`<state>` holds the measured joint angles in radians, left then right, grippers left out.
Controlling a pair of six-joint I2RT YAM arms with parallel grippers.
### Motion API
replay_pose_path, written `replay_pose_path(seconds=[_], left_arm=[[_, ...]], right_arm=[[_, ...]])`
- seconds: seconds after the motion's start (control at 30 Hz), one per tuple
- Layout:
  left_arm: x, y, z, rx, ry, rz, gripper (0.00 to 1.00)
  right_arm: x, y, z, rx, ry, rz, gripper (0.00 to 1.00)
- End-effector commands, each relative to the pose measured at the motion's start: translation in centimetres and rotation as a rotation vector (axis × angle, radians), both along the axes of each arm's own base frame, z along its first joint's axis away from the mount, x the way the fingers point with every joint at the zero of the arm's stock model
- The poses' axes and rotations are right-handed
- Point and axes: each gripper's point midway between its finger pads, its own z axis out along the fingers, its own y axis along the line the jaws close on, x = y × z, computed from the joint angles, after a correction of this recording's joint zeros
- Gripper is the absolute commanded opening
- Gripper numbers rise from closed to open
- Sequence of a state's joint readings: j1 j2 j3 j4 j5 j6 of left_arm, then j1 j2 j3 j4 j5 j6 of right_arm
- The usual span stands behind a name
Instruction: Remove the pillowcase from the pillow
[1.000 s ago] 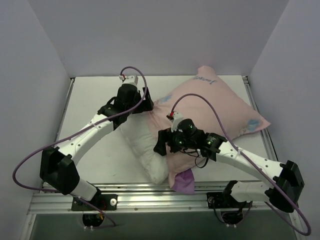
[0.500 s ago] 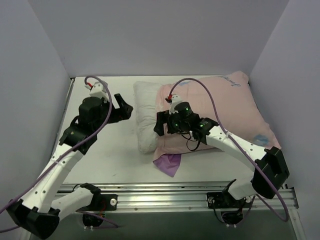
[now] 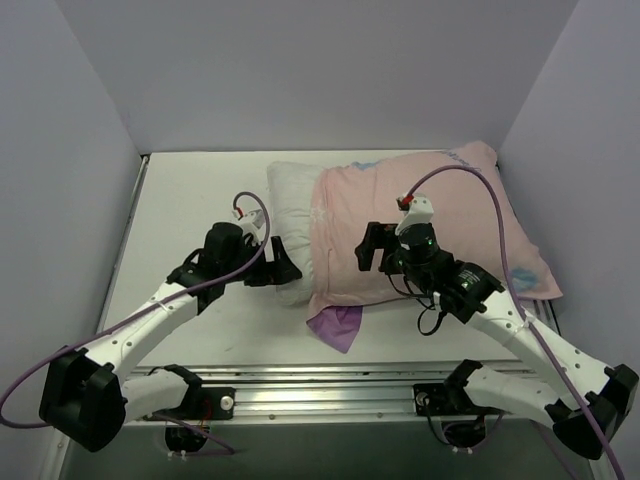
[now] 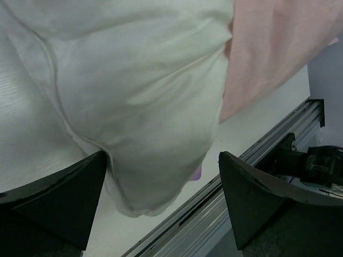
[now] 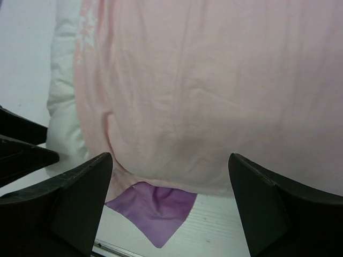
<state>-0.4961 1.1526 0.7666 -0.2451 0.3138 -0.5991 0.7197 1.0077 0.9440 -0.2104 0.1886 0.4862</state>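
Pale pink cotton is covering most of the cushion: the thin pale pink fabric pillowcase [image 3: 430, 225] is lying over the right and middle of the plump plain white pillow [image 3: 288, 215], which is resting flat on the white tabletop [image 3: 190, 195] toward its far right side. The pillow's left end is sticking out bare from the pillowcase's open edge. At the near edge of that opening, a purple flap [image 3: 336, 326] of the pillowcase is spilling onto the tabletop.

The left hand [image 3: 281, 264] is sitting low just beside the pillow's bare near-left corner. In the left wrist view, its two dark fingers [image 4: 59, 201] are spreading wide with nothing pinched between them. The white pillow [image 4: 134, 91] is filling the space ahead, and the pink pillowcase [image 4: 273, 48] is hanging over it at the upper right. A silver metal rail [image 4: 257, 160] is running along the tabletop's near edge.

The right hand [image 3: 373, 248] is hovering over the middle of the pillowcase. Its wrist view is showing its fingers [image 5: 75, 201] also standing far apart and empty. The pink fabric [image 5: 214, 91] is lying rumpled below them, the purple flap [image 5: 155, 206] is peeking out at its near edge, and the bare pillow [image 5: 64, 107] is showing at the left.
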Motion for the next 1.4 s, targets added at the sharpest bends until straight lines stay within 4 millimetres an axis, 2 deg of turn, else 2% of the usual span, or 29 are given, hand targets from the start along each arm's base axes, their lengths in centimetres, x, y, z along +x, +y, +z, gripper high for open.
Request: replay_pose_path(seconds=[0.0, 0.03, 0.2, 0.27, 0.3, 0.33, 0.37, 0.4, 0.43, 0.47, 0.5, 0.53, 0.57, 0.6, 0.67, 0.7, 0.73, 0.8, 0.83, 0.87, 0.9, 0.93, 1.0, 1.03, 1.1, 1.13, 1.17, 1.23, 1.37], left_arm=[[0.7, -3.0, 2.0, -0.085, -0.076, -0.090, 0.94], [0.8, -3.1, 1.6, -0.080, -0.068, -0.090, 0.94], [1.3, -3.6, -1.6, -0.031, -0.005, -0.065, 0.94], [1.0, -3.8, -2.3, -0.012, 0.018, -0.065, 0.98], [1.0, -3.8, -2.5, -0.003, 0.024, -0.063, 0.90], [0.6, -3.9, -2.7, 0.001, 0.030, -0.067, 0.68], [0.4, -3.9, -2.7, 0.002, 0.027, -0.069, 0.55], [0.3, -3.9, -2.2, -0.002, 0.011, -0.067, 0.41], [0.1, -3.8, -2.1, 0.000, 0.010, -0.065, 0.32], [-0.2, -3.8, -1.8, 0.000, 0.003, -0.068, 0.12], [-0.6, -3.6, -1.2, -0.007, -0.013, -0.069, 0.04], [-0.8, -3.5, -1.0, -0.003, -0.022, -0.065, 0.02], [-1.6, -3.6, -1.0, -0.003, -0.018, -0.073, 0.02], [-2.1, -3.6, 0.0, -0.019, -0.038, -0.071, 0.02], [-2.9, -3.6, 0.8, -0.038, -0.050, -0.065, 0.02], [-3.8, -3.9, 1.9, -0.067, -0.061, -0.070, 0.02], [-4.1, -4.0, 2.4, -0.076, -0.066, -0.064, 0.02], [-4.5, -3.8, 4.1, -0.094, -0.100, -0.035, 0.02], [-4.4, -3.7, 4.6, -0.095, -0.110, -0.023, 0.02], [-4.1, -3.5, 5.1, -0.092, -0.126, 0.000, 0.02], [-3.9, -3.6, 5.2, -0.085, -0.129, 0.003, 0.02], [-3.6, -3.8, 6.3, -0.093, -0.147, 0.007, 0.02], [-2.9, -4.2, 6.3, -0.071, -0.151, 0.005, 0.02], [-2.5, -4.6, 7.4, -0.081, -0.165, 0.000, 0.02], [-2.0, -5.2, 7.3, -0.059, -0.158, -0.015, 0.02], [-1.8, -5.6, 8.2, -0.067, -0.175, -0.021, 0.02], [-1.7, -5.8, 8.3, -0.061, -0.177, -0.024, 0.02], [-1.5, -6.0, 8.3, -0.051, -0.180, -0.024, 0.02], [-1.3, -6.0, 9.1, -0.048, -0.188, -0.020, 0.02]], right_arm=[[-0.3, -3.3, -2.7, -0.043, 0.050, -0.164, 0.85], [-0.4, -3.8, -3.7, -0.051, 0.062, -0.183, 0.85], [0.3, -4.7, -5.1, -0.005, 0.049, -0.235, 0.86], [0.8, -5.1, -6.1, -0.016, 0.068, -0.248, 0.86], [1.2, -5.1, -6.1, -0.019, 0.059, -0.246, 0.86], [1.5, -5.1, -6.5, -0.022, 0.063, -0.240, 0.86], [2.1, -5.6, -7.3, -0.040, 0.077, -0.254, 0.86], [2.8, -5.7, -7.3, -0.040, 0.066, -0.259, 0.85], [3.3, -5.9, -7.6, -0.046, 0.070, -0.275, 0.84], [3.9, -6.1, -8.5, -0.065, 0.089, -0.289, 0.84], [4.6, -5.8, -8.3, -0.061, 0.075, -0.289, 0.83], [5.4, -5.4, -8.0, -0.059, 0.050, -0.278, 0.82], [6.0, -5.0, -8.8, -0.077, 0.061, -0.268, 0.82], [7.0, -4.3, -7.6, -0.062, 0.030, -0.259, 0.82], [7.9, -3.2, -7.8, -0.095, 0.042, -0.212, 0.81], [7.8, -2.3, -7.5, -0.104, 0.043, -0.178, 0.80], [8.1, -1.2, -5.8, -0.093, 0.013, -0.153, 0.80], [7.3, 0.0, -4.1, -0.133, -0.035, -0.114, 0.79], [5.9, 2.0, -3.2, -0.139, -0.063, -0.064, 0.79], [5.1, 2.4, -2.3, -0.139, -0.084, -0.062, 0.79], [4.5, 2.8, -1.9, -0.125, -0.096, -0.068, 0.79], [2.9, 4.0, -2.2, -0.116, -0.096, -0.021, 0.79], [0.8, 4.3, -2.1, -0.099, -0.093, 0.010, 0.78], [-0.9, 5.5, -2.1, -0.091, -0.096, 0.062, 0.78], [-3.1, 5.5, -2.3, -0.076, -0.095, 0.094, 0.76], [-3.9, 5.7, -2.4, -0.061, -0.086, 0.102, 0.76], [-5.5, 6.2, -2.6, -0.054, -0.080, 0.153, 0.75], [-7.3, 6.9, -3.1, -0.043, -0.053, 0.225, 0.73], [-9.8, 7.5, -6.6, -0.093, 0.037, 0.321, 0.73]])
